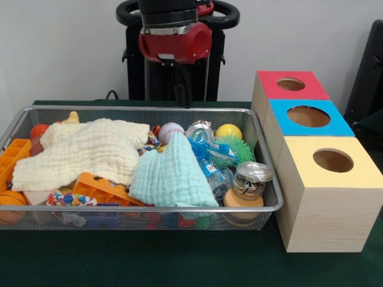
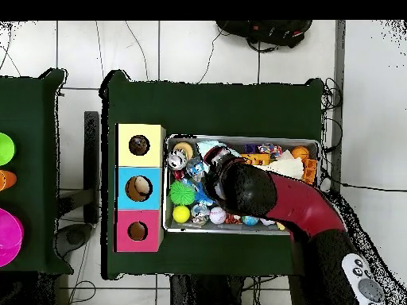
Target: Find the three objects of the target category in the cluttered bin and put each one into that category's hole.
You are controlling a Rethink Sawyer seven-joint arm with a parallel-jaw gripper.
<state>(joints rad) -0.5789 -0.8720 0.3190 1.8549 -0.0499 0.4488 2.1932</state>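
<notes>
A wire mesh bin (image 1: 149, 209) holds a jumble. A cream cloth (image 1: 90, 149) and a light blue cloth (image 1: 170, 176) lie over much of it. Around them show a baseball (image 1: 170, 133), a yellow ball (image 1: 228, 131), a green spiky ball (image 1: 239, 148), a crushed blue bottle (image 1: 215, 156) and a tin can (image 1: 251, 179). Beside the bin stand three boxes with round holes on top: red (image 1: 269, 89), blue (image 1: 281, 125), yellow (image 1: 299, 173). My gripper (image 1: 179, 92) hangs above the bin's far rim, touching nothing. In the overhead view the arm (image 2: 254, 191) covers the bin's middle.
Orange plastic pieces (image 1: 102, 188) and a small basketball (image 1: 9, 203) lie at the bin's left end. Overhead, the green spiky ball (image 2: 182, 192) and yellow ball (image 2: 181, 214) sit nearest the boxes (image 2: 125, 188). A second table holds bright plates (image 2: 6, 238).
</notes>
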